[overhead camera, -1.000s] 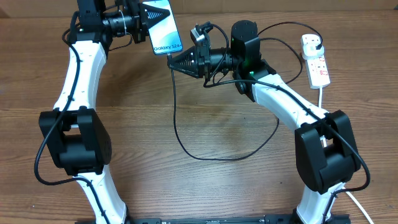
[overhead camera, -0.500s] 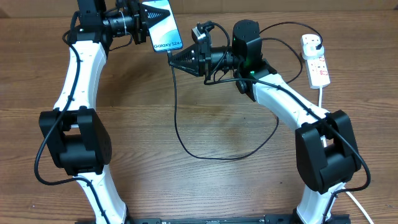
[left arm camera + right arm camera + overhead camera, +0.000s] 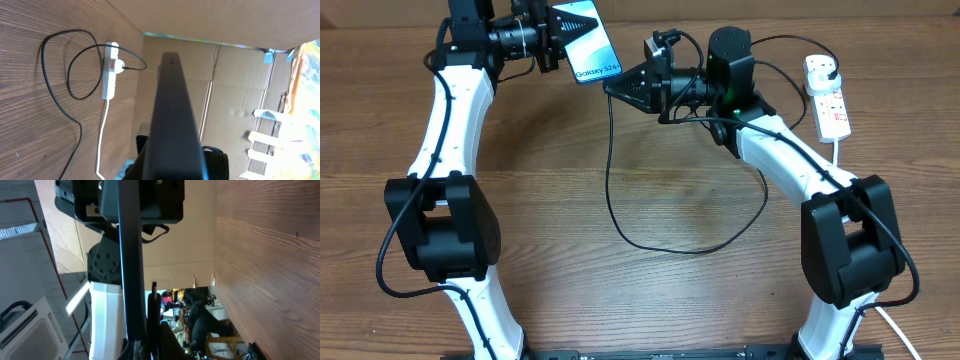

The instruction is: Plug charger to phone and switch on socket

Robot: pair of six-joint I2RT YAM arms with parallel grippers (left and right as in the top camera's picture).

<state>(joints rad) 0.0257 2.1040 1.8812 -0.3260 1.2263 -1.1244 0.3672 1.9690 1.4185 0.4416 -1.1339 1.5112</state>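
1. Up at the far edge, my left gripper (image 3: 552, 38) clamps the slim blue-white smartphone (image 3: 588, 42) aloft.
2. Pinching the thin black charger cable (image 3: 608, 180), my right gripper (image 3: 615, 87) has drifted right alongside; not plugged yet.

From above, where the charger (image 3: 609, 150) tip meets the phone (image 3: 588, 45) is too small to tell if it is seated. The socket (image 3: 828, 100) switches at the bench (image 3: 680, 200)'s far right corner are too small to read. The phone's blurred edge hides the left gripper (image 3: 556, 38) fingers in the left wrist view.
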